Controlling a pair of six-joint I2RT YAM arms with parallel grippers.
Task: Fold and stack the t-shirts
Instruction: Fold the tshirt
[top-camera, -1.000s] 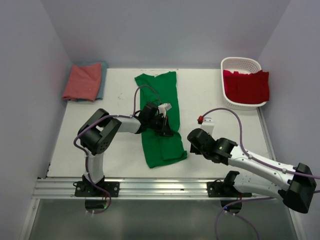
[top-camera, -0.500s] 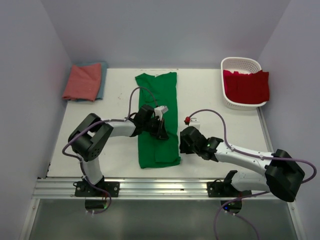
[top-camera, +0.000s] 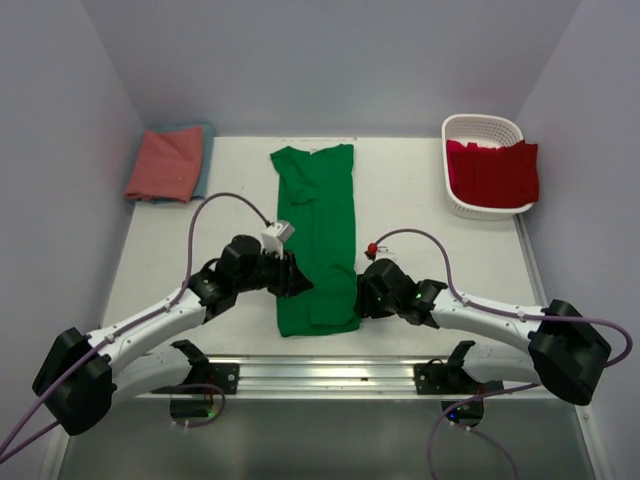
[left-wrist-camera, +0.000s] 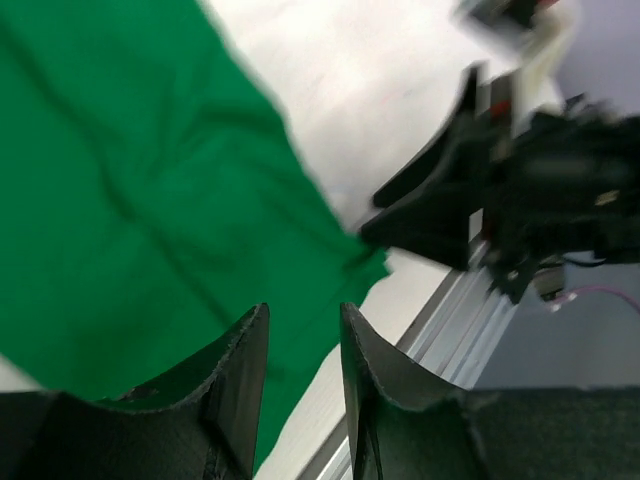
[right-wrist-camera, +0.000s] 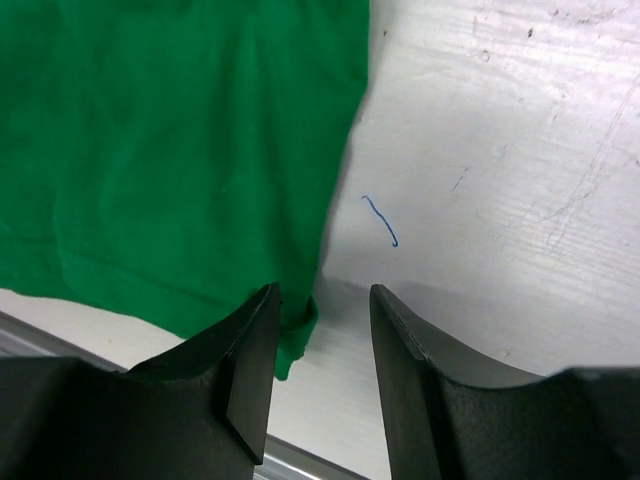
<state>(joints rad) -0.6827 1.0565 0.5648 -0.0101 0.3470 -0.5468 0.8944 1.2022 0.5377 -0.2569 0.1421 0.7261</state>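
Observation:
The bright green t-shirt (top-camera: 318, 235) lies flat as a long narrow strip down the middle of the table. My left gripper (top-camera: 297, 284) is open and empty, high over the shirt's near left edge; in the left wrist view (left-wrist-camera: 302, 335) green cloth (left-wrist-camera: 130, 200) and bare table show between its jaws. My right gripper (top-camera: 362, 298) is open at the shirt's near right corner. In the right wrist view (right-wrist-camera: 322, 305) the green corner (right-wrist-camera: 296, 335) lies against the left finger (right-wrist-camera: 250, 360), not pinched. The salmon-pink shirt (top-camera: 165, 162) lies folded on the teal-blue one (top-camera: 206, 160). The red shirt (top-camera: 492, 172) hangs over the basket.
The white lattice basket (top-camera: 480, 127) stands at the back right. The metal rail (top-camera: 320, 372) runs along the table's near edge. My right arm (left-wrist-camera: 500, 190) shows beside the shirt in the left wrist view. A small blue pen mark (right-wrist-camera: 382, 222) is on the table.
My left gripper has pulled back from over the shirt's middle to its near left edge. My right gripper has moved left to the near right corner. The shirt's near end has been straightened.

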